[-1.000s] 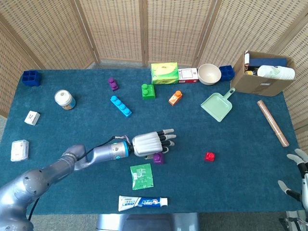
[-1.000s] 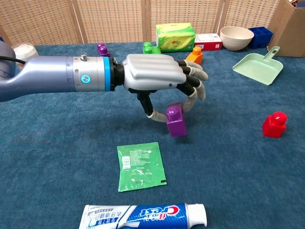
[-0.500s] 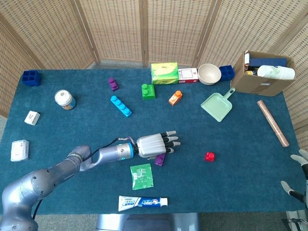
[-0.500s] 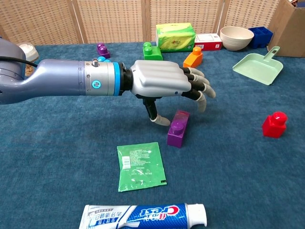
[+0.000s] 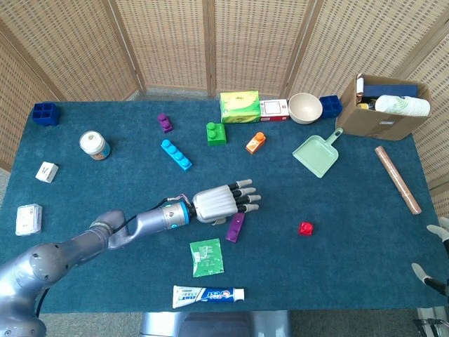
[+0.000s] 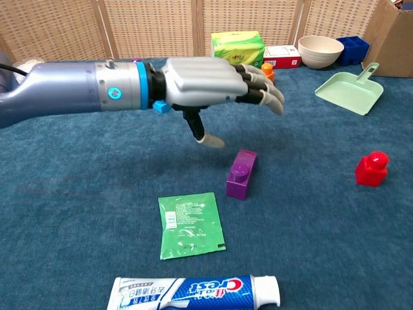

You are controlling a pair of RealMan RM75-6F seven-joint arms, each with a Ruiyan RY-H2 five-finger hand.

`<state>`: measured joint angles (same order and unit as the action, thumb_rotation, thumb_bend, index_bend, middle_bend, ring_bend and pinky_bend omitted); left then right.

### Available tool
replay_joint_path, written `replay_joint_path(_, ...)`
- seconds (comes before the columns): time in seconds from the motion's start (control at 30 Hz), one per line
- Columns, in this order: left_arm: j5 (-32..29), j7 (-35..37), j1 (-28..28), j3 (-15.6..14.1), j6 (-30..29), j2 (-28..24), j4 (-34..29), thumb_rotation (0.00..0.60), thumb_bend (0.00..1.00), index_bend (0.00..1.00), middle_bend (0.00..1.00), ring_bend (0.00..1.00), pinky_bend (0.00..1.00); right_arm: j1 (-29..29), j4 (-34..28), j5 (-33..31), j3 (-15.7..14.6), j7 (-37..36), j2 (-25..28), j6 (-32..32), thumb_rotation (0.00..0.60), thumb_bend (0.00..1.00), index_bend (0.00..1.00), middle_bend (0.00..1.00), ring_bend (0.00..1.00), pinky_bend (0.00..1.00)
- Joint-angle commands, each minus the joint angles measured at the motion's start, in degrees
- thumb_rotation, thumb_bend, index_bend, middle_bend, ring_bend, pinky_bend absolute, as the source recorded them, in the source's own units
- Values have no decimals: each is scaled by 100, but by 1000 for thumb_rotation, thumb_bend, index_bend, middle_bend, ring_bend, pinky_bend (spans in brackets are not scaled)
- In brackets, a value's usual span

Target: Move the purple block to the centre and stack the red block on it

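Observation:
The purple block sits upright on the blue cloth near the middle, free of any hand. My left hand hovers above and just behind it, palm down, fingers stretched out and holding nothing. The red block stands upright to the right of the purple one, about a hand's length away. Only a few fingers of my right hand show at the head view's right edge, spread apart and empty.
A green packet and a toothpaste tube lie in front of the purple block. Further back are a second small purple block, blue, green and orange bricks, a tissue box, a bowl and a dustpan.
My left hand let go of the purple block, which settled upright on the cloth. The hand then rose and drew back with straightened fingers. The right hand slid further out of view.

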<state>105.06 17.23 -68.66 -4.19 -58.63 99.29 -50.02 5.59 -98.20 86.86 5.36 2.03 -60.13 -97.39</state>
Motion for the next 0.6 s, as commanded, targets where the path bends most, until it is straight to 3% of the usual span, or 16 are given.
replay_joint_path(0.03, -164, -161, 245, 43, -245, -383, -360, 600, 343, 114, 25, 0, 0, -47, -19, 10, 9, 8, 18, 70, 600, 56, 274, 196, 0, 70)
replay_joint_path(0.37, -800, -722, 1162, 4, -656, -1887, -1997, 600, 342, 113, 31, 0, 0, -347, -25, 25, 66, -57, 178, 516, 600, 57, 274, 196, 0, 70)
replay_joint_path(0.6, -949, -1125, 1979, -247, -1255, -3089, -3108, 600, 342, 131, 42, 0, 0, -733, -72, 211, 34, -445, 302, 1081, 600, 61, 310, 203, 0, 87)
